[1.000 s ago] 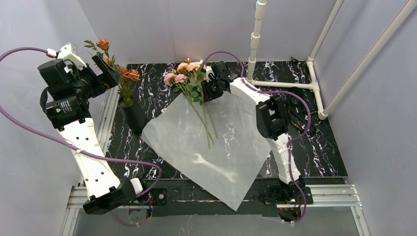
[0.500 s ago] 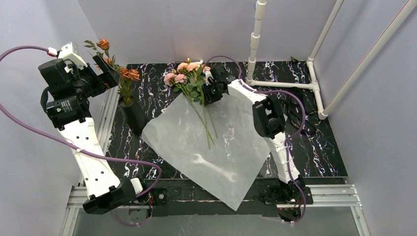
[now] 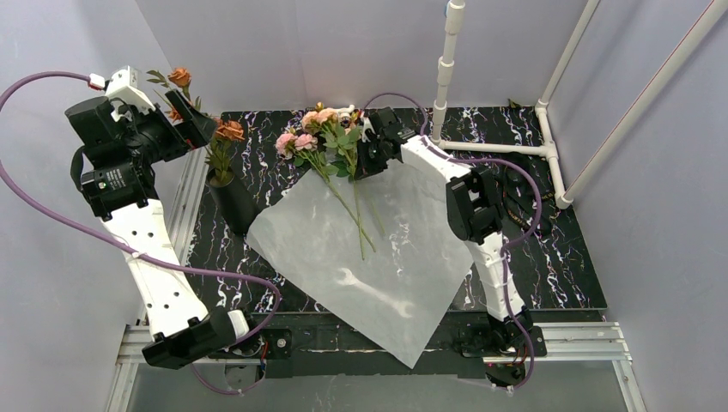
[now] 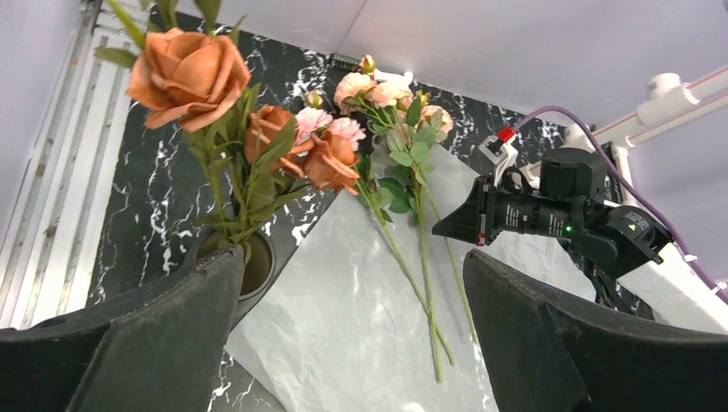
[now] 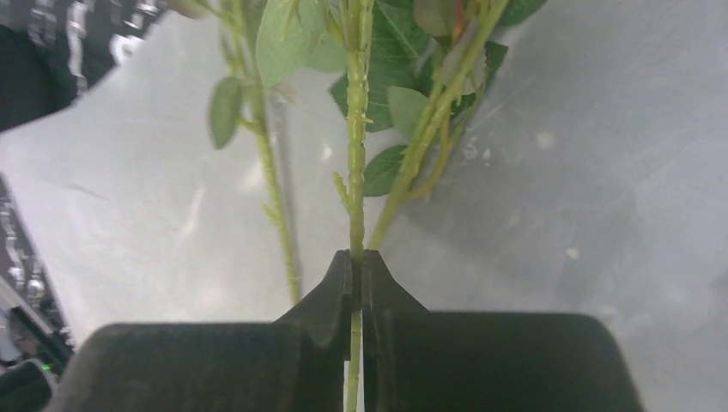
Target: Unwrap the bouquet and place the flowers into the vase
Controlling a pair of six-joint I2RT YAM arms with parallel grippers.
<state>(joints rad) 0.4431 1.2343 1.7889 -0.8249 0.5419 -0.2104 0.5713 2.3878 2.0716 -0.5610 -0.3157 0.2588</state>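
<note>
Unwrapping is done: paper wrap (image 3: 378,257) lies opened flat on the bench (image 3: 567,257), no flowers bundled in it.

Vase (image 3: 232,204) stands just off the wrap's left corner. Rust-orange roses (image 3: 228,130) are already in it, stems down in the mouth, heads above the rim. The left wrist view confirms they stand upright in the vase.

Pink and peach flowers (image 3: 319,129) are not placed yet. Heads are at the far edge of the wrap, long stems run back over the paper toward the arms.

Right gripper (image 3: 367,159) is at that bunch, just below the heads. The right wrist view shows its jaws pressed together on one thin green stem (image 5: 356,172), with two other stems beside it and outside the jaws. So the grab is made and the carry has not begun. Cannot tell from the top view whether the stem ends are clear of the paper.

Left gripper (image 3: 187,120) hangs above and left of the vase beside the rust-orange roses, fingers spread wide, holding nothing.

Judgement: a bit past halfway. Left to do: lift the pinched stem, carry it left, drop it in the vase, then the loose pink stems.
</note>
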